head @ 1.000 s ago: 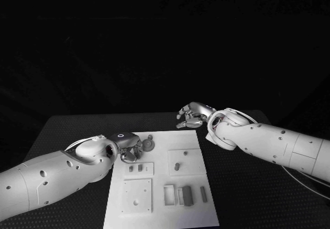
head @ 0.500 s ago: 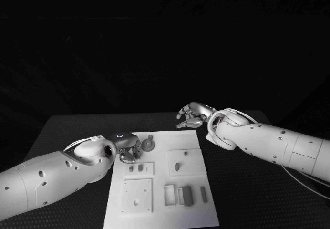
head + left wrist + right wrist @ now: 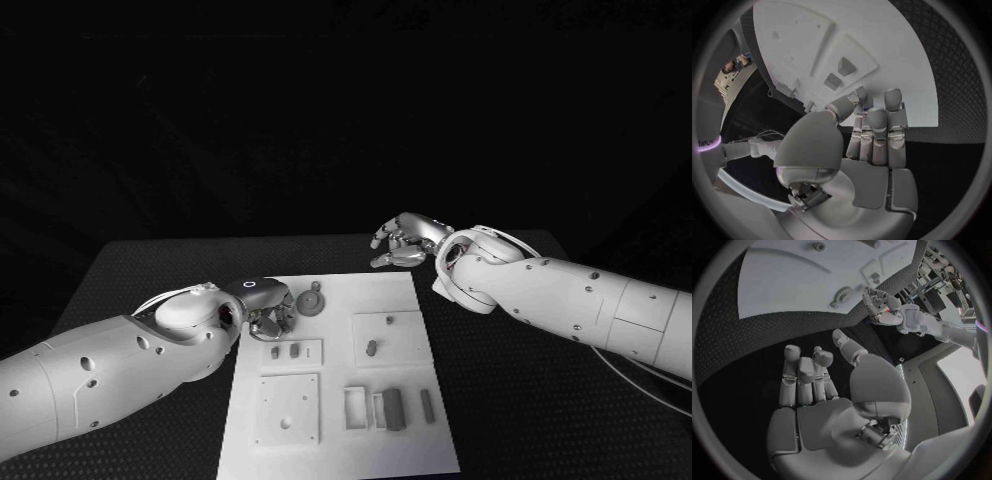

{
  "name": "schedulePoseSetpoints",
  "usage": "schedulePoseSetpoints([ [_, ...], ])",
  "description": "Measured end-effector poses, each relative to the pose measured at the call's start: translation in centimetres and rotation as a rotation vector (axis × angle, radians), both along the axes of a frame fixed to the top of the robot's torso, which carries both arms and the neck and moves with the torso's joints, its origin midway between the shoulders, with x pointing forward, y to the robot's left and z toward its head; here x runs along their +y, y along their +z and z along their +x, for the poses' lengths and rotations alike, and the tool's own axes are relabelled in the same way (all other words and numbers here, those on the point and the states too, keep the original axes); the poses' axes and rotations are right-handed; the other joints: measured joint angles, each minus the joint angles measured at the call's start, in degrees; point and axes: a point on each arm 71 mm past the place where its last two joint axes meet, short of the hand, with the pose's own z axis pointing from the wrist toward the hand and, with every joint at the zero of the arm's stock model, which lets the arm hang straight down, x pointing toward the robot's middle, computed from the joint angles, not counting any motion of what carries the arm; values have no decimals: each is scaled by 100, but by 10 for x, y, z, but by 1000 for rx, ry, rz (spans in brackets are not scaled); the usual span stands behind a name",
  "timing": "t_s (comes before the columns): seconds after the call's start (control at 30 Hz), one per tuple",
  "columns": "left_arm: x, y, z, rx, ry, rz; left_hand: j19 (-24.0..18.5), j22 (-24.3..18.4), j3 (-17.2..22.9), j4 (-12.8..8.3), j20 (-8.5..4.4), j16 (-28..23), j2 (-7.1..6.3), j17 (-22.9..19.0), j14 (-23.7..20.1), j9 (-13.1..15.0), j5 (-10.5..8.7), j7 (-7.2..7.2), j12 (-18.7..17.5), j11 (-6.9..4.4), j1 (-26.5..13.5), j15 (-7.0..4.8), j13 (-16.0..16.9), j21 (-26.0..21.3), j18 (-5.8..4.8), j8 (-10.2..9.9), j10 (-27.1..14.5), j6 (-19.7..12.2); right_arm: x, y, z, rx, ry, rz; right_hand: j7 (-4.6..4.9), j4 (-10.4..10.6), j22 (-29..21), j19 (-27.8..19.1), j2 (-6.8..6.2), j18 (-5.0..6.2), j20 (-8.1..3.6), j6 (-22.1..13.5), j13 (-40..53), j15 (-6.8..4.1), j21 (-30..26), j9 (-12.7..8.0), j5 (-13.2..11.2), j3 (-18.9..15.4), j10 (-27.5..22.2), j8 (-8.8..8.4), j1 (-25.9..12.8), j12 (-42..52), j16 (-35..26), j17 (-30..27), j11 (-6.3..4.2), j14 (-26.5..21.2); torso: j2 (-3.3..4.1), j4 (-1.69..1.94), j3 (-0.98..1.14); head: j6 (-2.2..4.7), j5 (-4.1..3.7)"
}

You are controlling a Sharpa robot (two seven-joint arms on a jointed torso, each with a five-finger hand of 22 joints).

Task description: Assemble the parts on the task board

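Head view: the task board (image 3: 392,296), a white plate, was seen lying mid-desk on the black desk (image 3: 144,270), long side running near-to-far. Several raised white blocks were carried on it: one w/ two small grey parts (image 3: 284,351) at left-centre, one w/ two small grey pieces at right-centre, a plain block w/ holes at near left, and a group of upright grey bars (image 3: 391,409) at near right. A round grey disc part (image 3: 310,303) was seen at the far-left area of the board, just beside the left hand.

The left hand (image 3: 268,310) was held over the board's far-left edge, fingers pointed down toward the board beside the disc; whether the disc was touched couldn't be told. In the left wrist view the left hand's fingers (image 3: 878,130) were seen curled and laid close together, nothing held, w/ the board (image 3: 898,55) beyond the fingertips.

The right hand (image 3: 404,240) was held past the board's far-right corner, over the desk, apart from the board. In the right wrist view its fingers (image 3: 804,375) were seen partly curled side by side, thumb set apart, nothing gripped; the board (image 3: 786,275) and the left hand (image 3: 879,302) were visible beyond.
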Motion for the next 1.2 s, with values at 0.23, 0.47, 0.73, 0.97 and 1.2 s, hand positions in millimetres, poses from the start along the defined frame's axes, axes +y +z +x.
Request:
schedulePoseSetpoints([
  [0.23,-2,0,2,-2,1,2,0,-1,4,-4,0,0,-1,0,0,5,0,0,0,-6,0,0,-1,0,0,0,-6,0,0,0,0,0,0,0,0,0,0,0,0,0,0,0,0,0,0,0,0,0,0,0,0,0,0,0,0,0,3,-3,3,3,-3],
  [0.47,-4,-2,1,-1,-2,3,0,-1,3,-4,0,0,-1,4,0,-1,0,0,0,-7,0,0,-2,0,0,-1,-7,0,0,0,0,0,0,0,0,0,0,0,0,0,0,0,0,0,0,0,0,0,0,0,0,0,0,0,0,0,7,-7,3,7,-7],
  [0.73,-5,-2,1,-2,-2,3,0,-1,3,-4,0,0,-2,4,0,3,0,0,0,-9,0,0,-3,0,0,-3,-9,0,0,0,0,1,0,0,0,0,-1,0,0,0,0,0,1,0,0,0,0,0,0,0,0,0,0,0,0,0,3,-5,3,0,-16],
  [0.97,-5,-3,1,0,-1,5,0,-2,3,-5,1,0,-5,3,0,3,0,0,-24,-10,3,0,10,0,0,-22,-10,0,0,0,0,1,1,0,0,0,-1,0,0,0,0,0,1,0,0,0,0,0,0,0,0,0,0,0,0,0,0,-2,3,-4,-18],
  [1.2,-6,-3,2,1,5,9,-43,-2,4,-5,-25,-1,-25,8,-9,0,0,53,-105,-4,23,9,11,0,1,-24,-29,-52,0,0,0,1,0,0,0,0,-1,0,0,0,0,0,1,0,0,0,0,0,0,0,0,0,0,0,0,0,0,-2,3,-3,-18],
])
